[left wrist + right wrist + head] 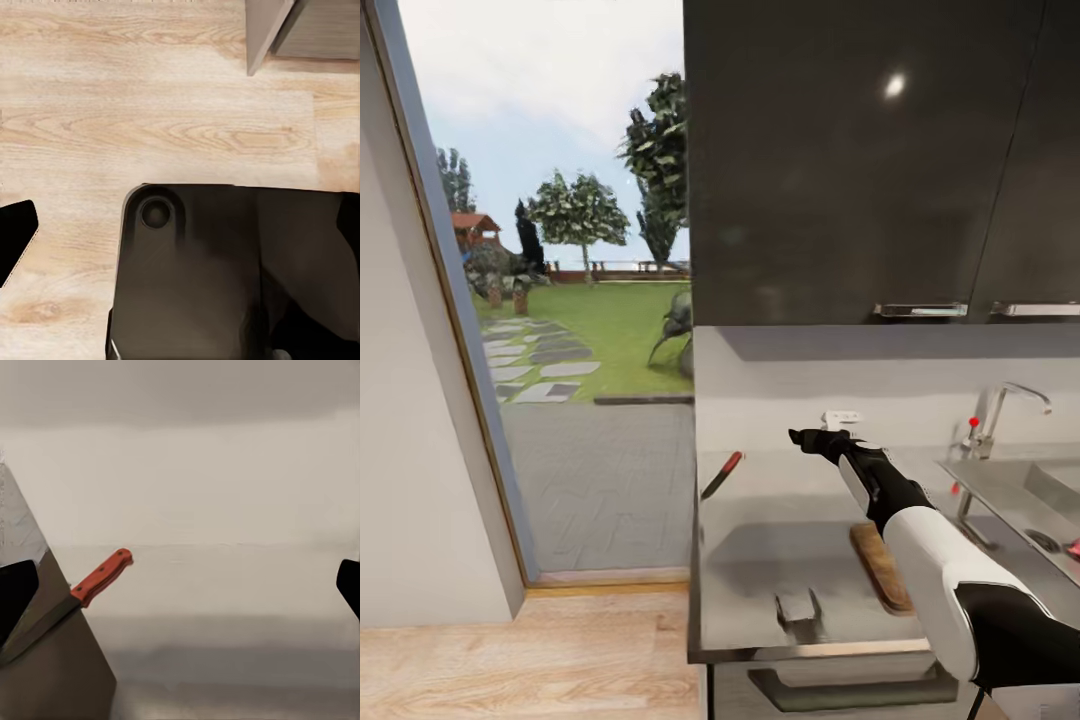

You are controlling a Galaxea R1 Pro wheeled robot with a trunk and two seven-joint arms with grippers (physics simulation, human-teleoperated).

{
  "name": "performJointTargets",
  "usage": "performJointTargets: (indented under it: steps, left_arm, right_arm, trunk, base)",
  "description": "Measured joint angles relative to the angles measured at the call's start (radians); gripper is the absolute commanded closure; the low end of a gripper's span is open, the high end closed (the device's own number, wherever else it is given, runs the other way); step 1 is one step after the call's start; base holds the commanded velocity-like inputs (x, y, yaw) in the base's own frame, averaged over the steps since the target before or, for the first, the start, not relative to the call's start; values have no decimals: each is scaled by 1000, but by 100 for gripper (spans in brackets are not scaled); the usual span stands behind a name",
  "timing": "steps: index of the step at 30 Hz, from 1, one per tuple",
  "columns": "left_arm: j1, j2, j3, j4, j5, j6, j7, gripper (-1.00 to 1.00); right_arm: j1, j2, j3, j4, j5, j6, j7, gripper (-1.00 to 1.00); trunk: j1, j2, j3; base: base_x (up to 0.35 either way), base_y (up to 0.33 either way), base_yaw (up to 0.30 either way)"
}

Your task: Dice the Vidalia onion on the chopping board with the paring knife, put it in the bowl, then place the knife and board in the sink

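Doorway (560,300): upper left of the head view, open onto lawn, trees and stepping stones under pale sky.
Floor (510,660): lower left, light wood planks; seen again in the left wrist view (150,112), with a dark rounded robot part (195,277) over it.
Left gripper: dark fingertips (11,236) at both side edges of the left wrist view; jaws spread wide.
Paring knife (722,475): centre of the head view, at the left edge of the countertop (780,550), red handle toward the wall, dark blade jutting past the edge; in the right wrist view (71,600), handle up and right, blade down and left.
Upper cabinets (860,150): top centre to right, glossy dark doors with bar handles.
Right gripper (807,438): centre right, raised above the countertop beyond the knife, holding nothing; dark fingertips (15,592) at both side edges of the right wrist view, jaws spread wide.
Chopping board (880,565): right of centre, flat on the countertop, partly under the right arm.
Sink (1010,490): right edge, steel basin with chrome tap and red knob.
Vidalia onion (1073,548): reddish speck at the far right edge, in the basin.
Writing: none legible.
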Motion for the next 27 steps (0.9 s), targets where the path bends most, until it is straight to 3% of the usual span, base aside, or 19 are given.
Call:
performJointTargets:
  steps: [10,27]
  left_arm:
    - [0,0,0,0,0,0,0,-100]
    - [0,-1,0,-2,0,-4,1,-100]
  right_arm:
    - [0,10,0,1,3,0,0,-100]
    - [0,10,0,1,8,0,0,-100]
  trunk:
    - [0,0,-16]
    - [0,0,-43]
  base:
    - [202,118,0]
    - [15,5,0]
